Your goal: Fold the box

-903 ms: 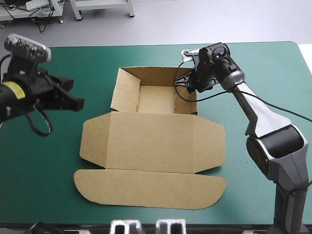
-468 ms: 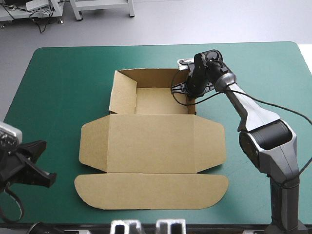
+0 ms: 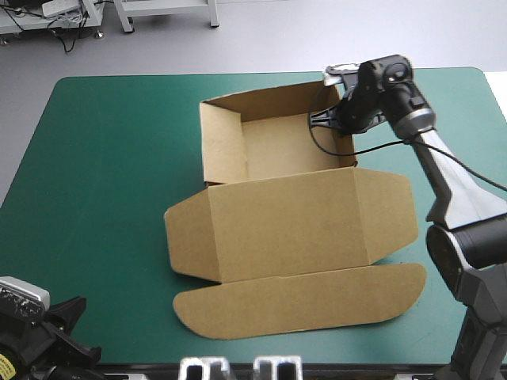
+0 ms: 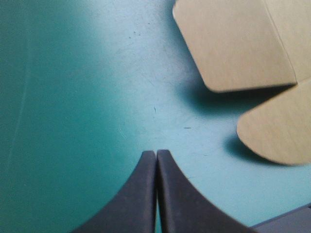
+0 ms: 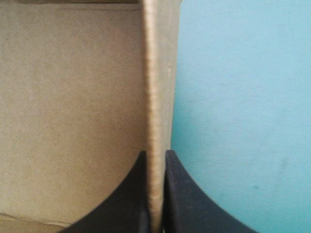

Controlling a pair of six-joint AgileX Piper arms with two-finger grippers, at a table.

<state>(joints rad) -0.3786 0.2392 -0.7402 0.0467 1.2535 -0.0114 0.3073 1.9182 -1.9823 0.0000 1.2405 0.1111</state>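
Observation:
The brown box (image 3: 293, 222) lies as an open tray with its lid flat toward the table's front. The tray's back, left and right walls stand raised around its floor (image 3: 289, 146). My right gripper (image 3: 344, 127) is at the far right corner, shut on the box's right wall. In the right wrist view that wall's edge (image 5: 158, 97) runs up between the right gripper's (image 5: 155, 156) black fingers. My left gripper (image 3: 75, 332) is low at the table's front left corner, shut on nothing. In the left wrist view the left gripper (image 4: 156, 154) points over bare cover toward the lid's side flap (image 4: 233, 43) and rounded front flap (image 4: 277, 126).
The teal-green cover (image 3: 103, 174) stretches wide to the left of the box. The table's far edge (image 3: 238, 75) runs close behind the tray's back wall. The lid's right flap (image 3: 392, 210) lies a short way from the table's right side.
The box has slid to the right and turned a little, with my right gripper on its wall. My left arm has drawn back from the table's left side to the front left corner.

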